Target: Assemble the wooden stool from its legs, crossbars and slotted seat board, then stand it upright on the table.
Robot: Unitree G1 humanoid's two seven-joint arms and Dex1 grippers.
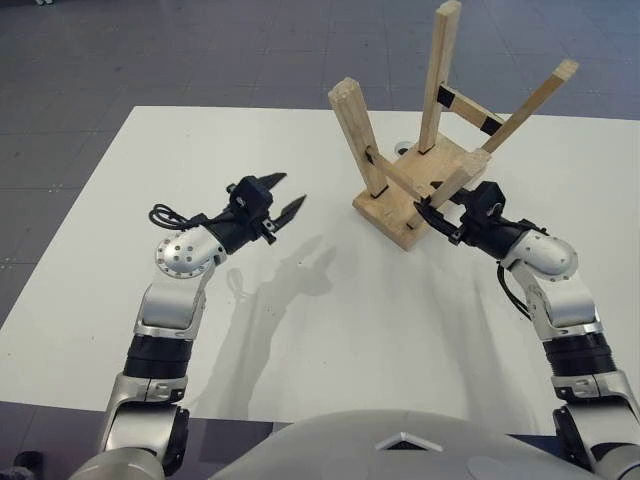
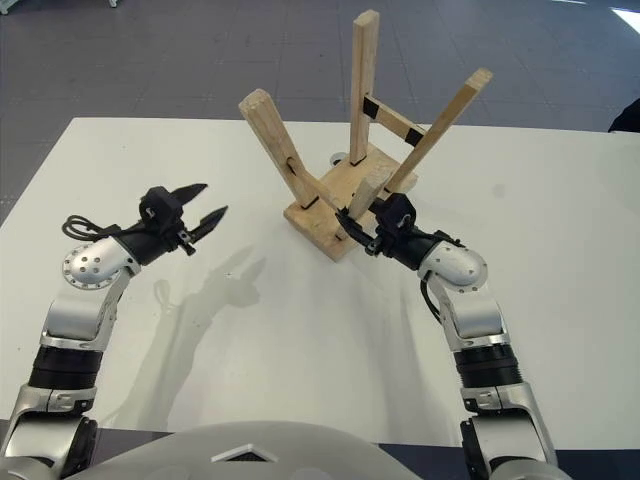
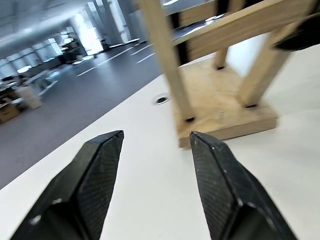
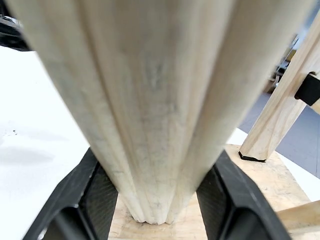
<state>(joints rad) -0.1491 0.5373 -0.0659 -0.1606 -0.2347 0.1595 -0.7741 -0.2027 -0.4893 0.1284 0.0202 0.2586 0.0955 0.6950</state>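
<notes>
The wooden stool lies upside down on the white table (image 1: pixel 330 330), its seat board (image 1: pixel 398 216) flat on the surface and its legs pointing up. Black-ended crossbars (image 1: pixel 470 110) join the legs. My right gripper (image 1: pixel 436 214) is partway up the near leg (image 4: pixel 150 100), shut on it with one finger (image 4: pixel 97 197) on each side. My left gripper (image 1: pixel 292 190) hangs open above the table, left of the stool and apart from it. In the left wrist view it (image 3: pixel 156 134) faces the seat board (image 3: pixel 225 100).
A small round hole (image 1: pixel 403 150) sits in the table just behind the stool. Bare white table stretches in front of the stool and to its left. The table's far edge runs close behind the stool, with dark floor beyond.
</notes>
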